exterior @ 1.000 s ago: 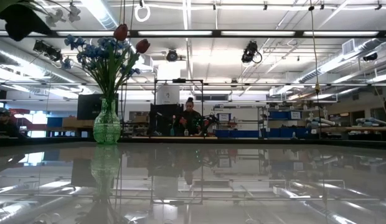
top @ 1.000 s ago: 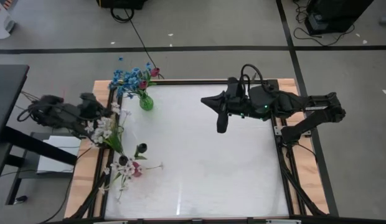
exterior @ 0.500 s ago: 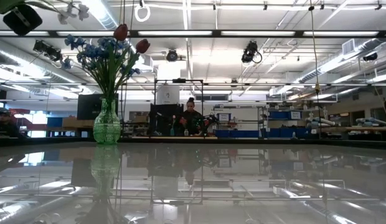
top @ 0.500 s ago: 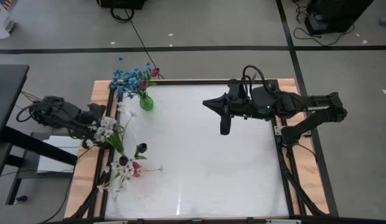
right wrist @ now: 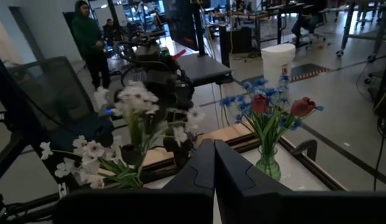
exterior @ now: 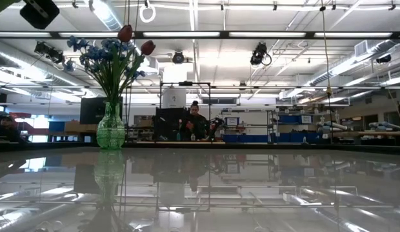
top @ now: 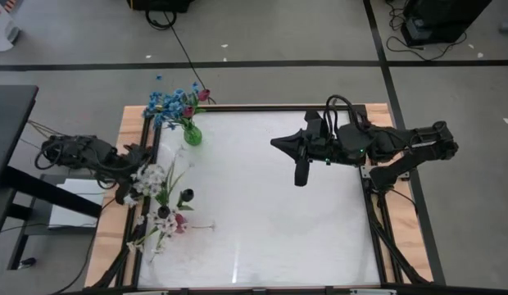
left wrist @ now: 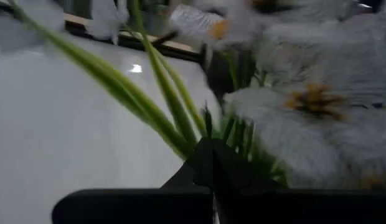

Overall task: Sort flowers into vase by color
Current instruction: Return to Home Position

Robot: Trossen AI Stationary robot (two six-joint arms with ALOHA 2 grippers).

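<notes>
A green glass vase (top: 192, 134) stands near the table's far left corner, with blue blossom clusters (top: 165, 104) and two red tulip buds (right wrist: 302, 106) in it; the low view shows the vase (exterior: 110, 129) too. My left gripper (top: 138, 178) is at the left edge, shut on a spray of white blossoms (top: 152, 175). A dark bud (top: 184, 197) and more white and pink flowers (top: 164, 223) stand up above the table nearer the near edge. My right gripper (top: 301, 175) hangs shut above the table's right half. My left gripper pinches the white spray's green stems (left wrist: 180, 134) between its two shut fingers, close below the blossoms (left wrist: 317, 106). The fingers come level from the table's left side. In the right wrist view the spray (right wrist: 138, 99) stands with its blossoms up, above the table.
The table's middle and near right are bare white surface (top: 270, 229). Wooden boards and dark rails (top: 147, 139) frame the table. A grey sheet (top: 74, 205) lies beside the left edge. People stand in the room beyond the table (exterior: 195, 119).
My left gripper has carried the white spray a little toward the table's near edge and toward the right. My right arm has drifted slightly toward the right and near edges, still shut.
</notes>
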